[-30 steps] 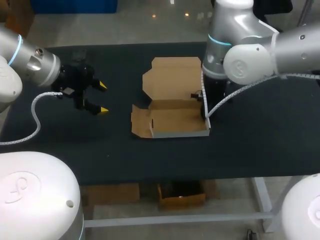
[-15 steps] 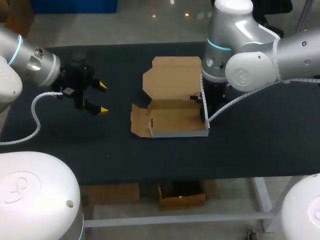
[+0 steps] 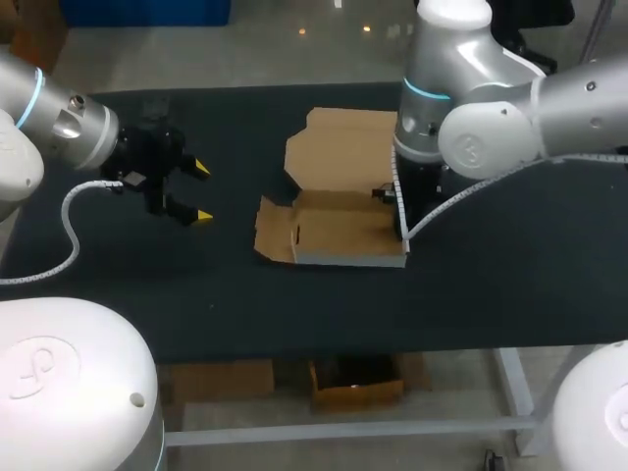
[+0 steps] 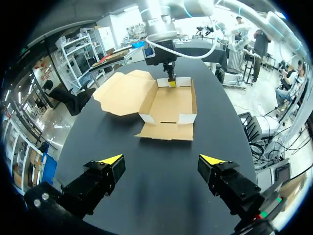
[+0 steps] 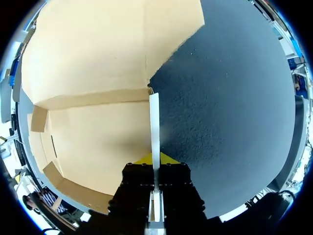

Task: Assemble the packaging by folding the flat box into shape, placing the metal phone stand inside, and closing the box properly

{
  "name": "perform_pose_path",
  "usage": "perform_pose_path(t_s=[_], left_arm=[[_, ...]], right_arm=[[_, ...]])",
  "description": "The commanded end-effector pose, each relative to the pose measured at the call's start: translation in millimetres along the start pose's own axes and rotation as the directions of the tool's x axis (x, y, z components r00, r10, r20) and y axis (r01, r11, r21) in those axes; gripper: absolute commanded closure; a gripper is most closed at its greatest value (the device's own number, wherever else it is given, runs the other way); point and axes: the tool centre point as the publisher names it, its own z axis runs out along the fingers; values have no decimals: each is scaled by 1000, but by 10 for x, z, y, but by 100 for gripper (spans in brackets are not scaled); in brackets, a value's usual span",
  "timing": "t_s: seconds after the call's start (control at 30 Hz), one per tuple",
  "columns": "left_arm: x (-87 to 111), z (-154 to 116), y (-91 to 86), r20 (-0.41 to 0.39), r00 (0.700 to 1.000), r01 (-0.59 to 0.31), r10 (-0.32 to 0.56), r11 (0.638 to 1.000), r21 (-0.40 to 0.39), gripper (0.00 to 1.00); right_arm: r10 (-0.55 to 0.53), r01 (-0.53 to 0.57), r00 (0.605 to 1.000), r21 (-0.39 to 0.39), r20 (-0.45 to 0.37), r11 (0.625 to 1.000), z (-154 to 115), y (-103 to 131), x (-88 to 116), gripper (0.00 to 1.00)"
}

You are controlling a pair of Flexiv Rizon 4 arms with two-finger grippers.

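Observation:
The brown cardboard box (image 3: 339,234) lies open at mid-table, its tray walls standing and its lid (image 3: 339,149) spread flat behind. My right gripper (image 3: 398,204) points down at the tray's right end, shut on the white-edged side wall (image 5: 154,122), which stands between the yellow tips of that gripper (image 5: 154,159). The tray floor (image 5: 98,142) shows bare. My left gripper (image 3: 201,191) hovers open over the table's left part, well apart from the box; ahead of this gripper (image 4: 162,159) are the box (image 4: 173,105) and the right gripper (image 4: 171,82). No phone stand is in view.
A loose flap (image 4: 166,131) of the box lies flat on the black table (image 3: 491,285) toward my left gripper. This flap (image 3: 273,234) juts out at the tray's left end.
The right gripper's fingers have closed tight on the side wall, and the tray has shifted slightly to the left and turned a little. The left arm has kept still.

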Motion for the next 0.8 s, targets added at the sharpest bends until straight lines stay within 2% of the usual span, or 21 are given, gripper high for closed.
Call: perform_pose_path(t_s=[0.03, 0.37, 0.8], left_arm=[[-2, -6, -1, -2, 1000, 0, 0, 1000, -2, 0], [-2, -6, -1, -2, 1000, 0, 0, 1000, -2, 0], [-2, -6, -1, -2, 1000, 0, 0, 1000, -2, 0]], right_arm=[[-9, 9, 1000, 7, 26, 1000, -21, 28, 48, 100], [-69, 69, 993, 4, 100, 998, -92, 22, 44, 100], [-85, 80, 972, 30, 217, 996, -48, 16, -5, 100]])
